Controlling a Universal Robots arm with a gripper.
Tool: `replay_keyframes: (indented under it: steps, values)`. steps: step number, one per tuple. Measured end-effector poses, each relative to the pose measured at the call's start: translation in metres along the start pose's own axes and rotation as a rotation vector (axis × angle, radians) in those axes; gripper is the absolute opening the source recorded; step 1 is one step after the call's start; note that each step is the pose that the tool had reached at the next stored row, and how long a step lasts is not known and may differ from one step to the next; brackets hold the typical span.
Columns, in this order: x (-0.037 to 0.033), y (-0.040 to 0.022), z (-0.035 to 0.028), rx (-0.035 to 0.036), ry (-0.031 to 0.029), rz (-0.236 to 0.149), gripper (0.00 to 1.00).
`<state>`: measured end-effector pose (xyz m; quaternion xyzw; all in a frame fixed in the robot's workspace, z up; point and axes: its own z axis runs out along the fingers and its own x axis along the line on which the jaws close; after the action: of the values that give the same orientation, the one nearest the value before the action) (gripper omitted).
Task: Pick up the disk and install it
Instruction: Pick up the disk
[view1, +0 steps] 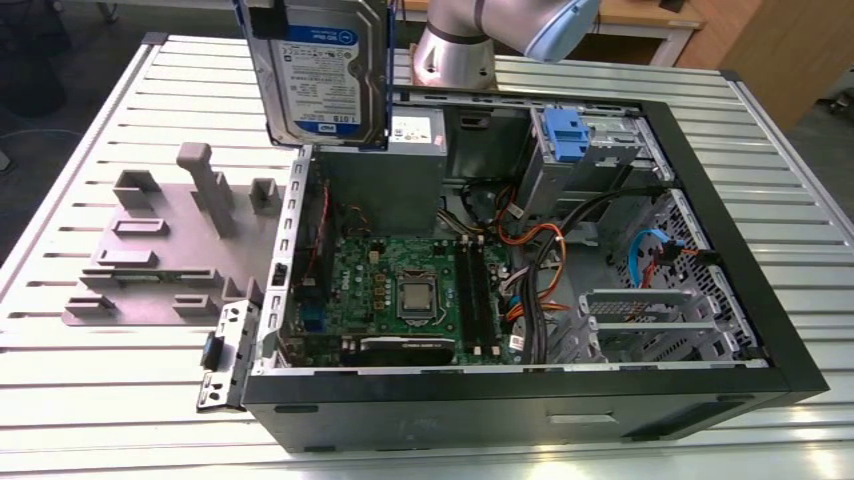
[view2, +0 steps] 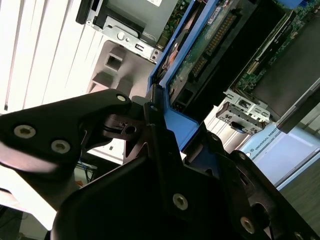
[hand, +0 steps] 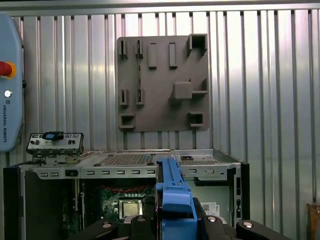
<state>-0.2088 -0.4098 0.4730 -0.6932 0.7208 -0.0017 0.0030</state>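
Matte black jaws of flat, angular plates, pinned with round silver screws (view2: 60, 146) in both wrist views. Just behind the jaws, a hinged black linkage (view2: 90, 112) with a small pivot hole. Well beyond the jaws, a silver-grey cylindrical arm (view1: 451, 50) tipped with a pale blue cap (view1: 561, 25).

I see a ribbed silver aluminium table (view1: 107, 400) carrying an open black metal computer case (view1: 507, 405) on its side. Inside it are a green motherboard (view1: 400, 290), a grey power-supply box (view1: 380, 185), orange and blue cables (view1: 531, 238) and a blue plastic latch (view1: 562, 135). Just beside the case, on the exterior view's left, lies a flat grey slotted fixture plate (view1: 160, 250) with upright posts.
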Motion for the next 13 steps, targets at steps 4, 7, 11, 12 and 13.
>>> replay_keyframes:
  steps: [4, 7, 11, 12, 13]
  values:
    - [0.0, -0.0007, 0.0003, -0.0001, 0.0001, 0.0, 0.36]
    - [-0.0001, -0.0031, 0.0006, 0.0, 0.0, 0.0, 0.36]
    - [-0.0004, -0.0097, 0.001, -0.0001, 0.0001, 0.0, 0.36]
    - [-0.0004, -0.0111, 0.0011, 0.0, 0.0, 0.0, 0.36]
    - [-0.0005, -0.0123, 0.0012, -0.0001, 0.0001, 0.0, 0.36]
